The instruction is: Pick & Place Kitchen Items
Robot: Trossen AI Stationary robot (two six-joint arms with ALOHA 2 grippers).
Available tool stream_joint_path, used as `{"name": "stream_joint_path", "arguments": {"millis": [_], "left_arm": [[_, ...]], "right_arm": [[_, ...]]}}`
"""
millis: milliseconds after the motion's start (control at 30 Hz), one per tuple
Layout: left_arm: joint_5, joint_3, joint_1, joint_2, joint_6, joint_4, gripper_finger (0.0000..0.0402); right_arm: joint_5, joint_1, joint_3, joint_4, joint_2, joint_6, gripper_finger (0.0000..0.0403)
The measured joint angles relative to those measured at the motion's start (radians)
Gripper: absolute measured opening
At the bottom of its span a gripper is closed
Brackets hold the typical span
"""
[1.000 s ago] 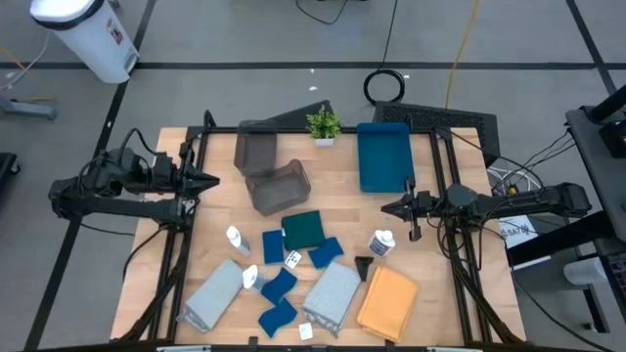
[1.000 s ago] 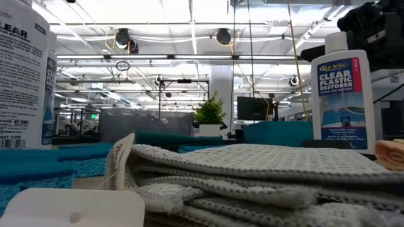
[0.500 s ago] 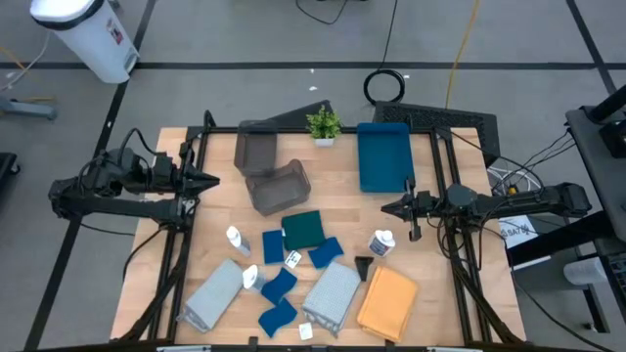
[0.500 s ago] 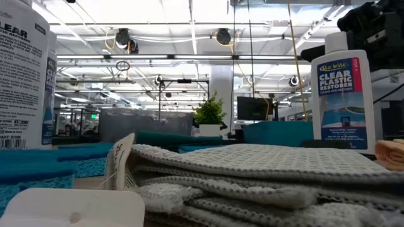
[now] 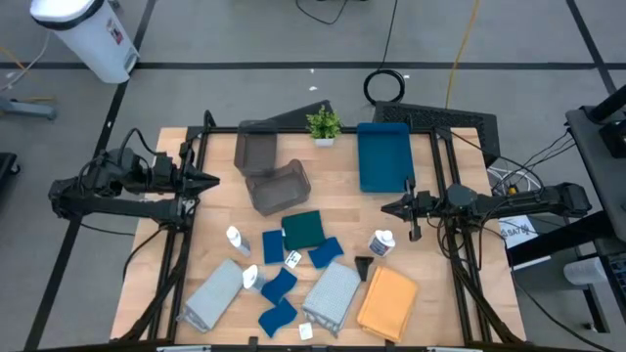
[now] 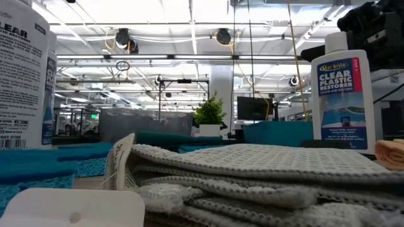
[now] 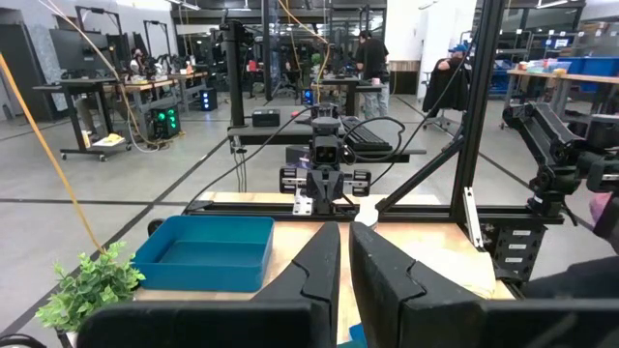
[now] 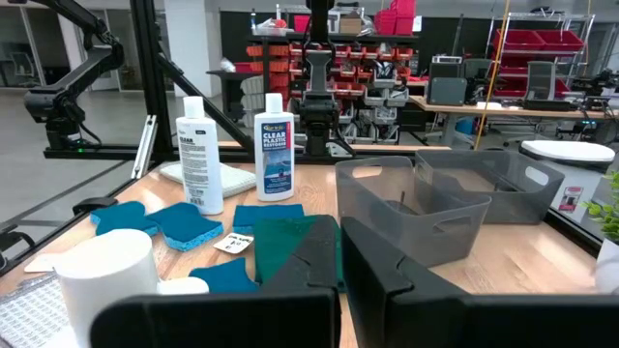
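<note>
**Both arms wait at the tabletop's sides, nothing held**

The left pincer [image 5: 210, 180] hangs over the left edge of the tabletop [image 5: 220, 210], its fingers nearly together with only a thin slit between them and nothing in it. The right pincer [image 5: 386, 207] sits over the right side, pointing toward the left one, its fingers pressed together and empty.

The kitchen items lie in a loose cluster in the near half of the tabletop, between the two pincers and nearer the front edge than either. Closest to the right pincer is a white bottle [image 5: 381, 242], just in front of its tip. A dark green cloth [image 5: 304, 230] lies midway between the pincers, with blue sponges [image 5: 279, 285] scattered around and in front of it. Two more white bottles [image 5: 236, 240] stand on the left pincer's side of the cluster. Farther forward lie two grey cloths [image 5: 333, 292] and an orange cloth [image 5: 388, 302], the orange one on the right pincer's side.

Behind the cluster, between the pincers, sit two grey bins [image 5: 279, 186]. A blue tray [image 5: 383, 156] lies just behind the right pincer, with a small potted plant [image 5: 324, 124] beside it.
</note>
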Motion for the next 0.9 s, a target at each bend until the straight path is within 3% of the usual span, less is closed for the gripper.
{"name": "stream_joint_path", "arguments": {"millis": [633, 733, 900], "left_arm": [[0.0, 0.0, 0.0, 0.0, 0.002, 0.0, 0.0035], [-0.01, 0.0, 0.0, 0.0, 0.096, 0.025, 0.0035], [0.028, -0.025, 0.0, 0.006, 0.107, 0.03, 0.0035]], "right_arm": [[0.0, 0.0, 0.0, 0.0, 0.0, 0.0, 0.0], [0.0, 0.0, 0.0, 0.0, 0.0, 0.0, 0.0], [0.0, 0.0, 0.0, 0.0, 0.0, 0.0, 0.0]]}}
